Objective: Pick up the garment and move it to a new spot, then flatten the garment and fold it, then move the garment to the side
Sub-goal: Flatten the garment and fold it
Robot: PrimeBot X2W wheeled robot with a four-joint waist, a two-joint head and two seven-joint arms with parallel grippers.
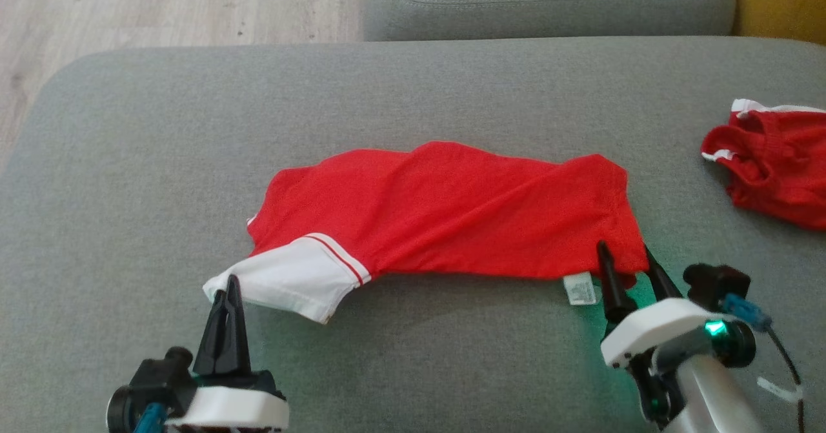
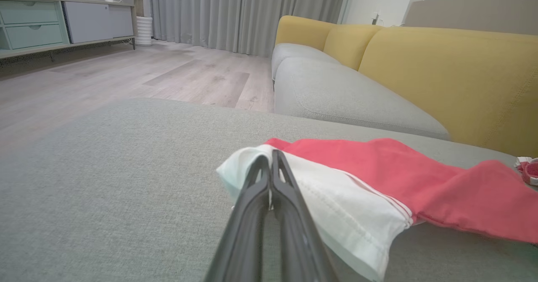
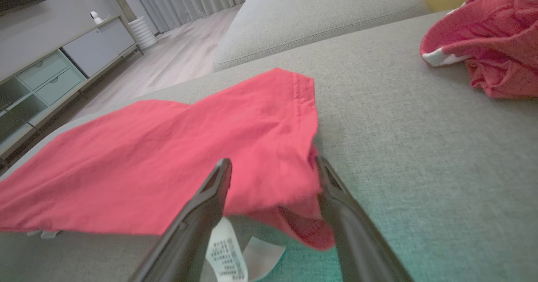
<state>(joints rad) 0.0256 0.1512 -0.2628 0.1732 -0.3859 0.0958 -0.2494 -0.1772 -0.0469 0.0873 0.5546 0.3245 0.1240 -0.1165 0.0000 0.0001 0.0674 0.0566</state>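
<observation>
second red garment runs off my head cam's right edge. can't read the care label, too blurred. garment corner hides one right gripper fingertip.

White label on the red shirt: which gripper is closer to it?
Right. The right gripper sits just beside the small white fabric label; the left gripper pinches the white sleeve, far across.

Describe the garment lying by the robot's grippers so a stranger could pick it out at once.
On the big grey cushion, look at the middle, where a red shirt lies spread out wide. Unlike the crumpled red garment at the cushion's right edge, it has a white sleeve with thin red stripes.
</observation>
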